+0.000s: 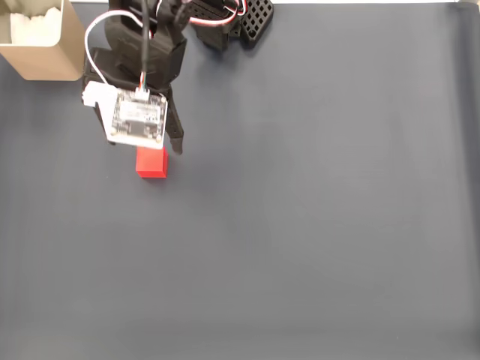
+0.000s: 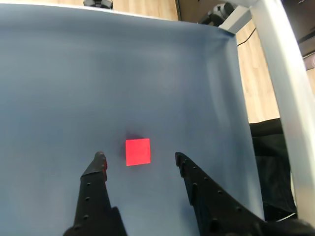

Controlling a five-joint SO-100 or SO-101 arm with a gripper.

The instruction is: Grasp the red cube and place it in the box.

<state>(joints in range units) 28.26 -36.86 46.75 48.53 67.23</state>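
Red cube (image 2: 138, 151) lies flat on the dark blue-grey mat (image 2: 98, 73), and in the wrist view it sits between the two black fingers (image 2: 96, 169) of the gripper (image 2: 140, 158), closer to the finger on the picture's left, touching neither. The jaws stand wide apart, with clear mat showing on both sides of the cube, and nothing is held. In the fixed view the cube (image 1: 151, 163) pokes out just below the white camera board (image 1: 139, 118) mounted on the black arm (image 1: 146, 52), which hides its upper part. Well away from the cube, toward the upper left corner of the fixed view, stands the box (image 1: 64, 49), tan-walled with a white inside, cut off by the frame edge. The mat covers the whole table in the fixed view, smooth and faintly creased. Beyond the cube, the wrist view adds the room: the mat's far edge, a wooden floor (image 2: 147, 7), a pale frame post (image 2: 288, 88) to the right, and some black fabric (image 2: 270, 162) below it.
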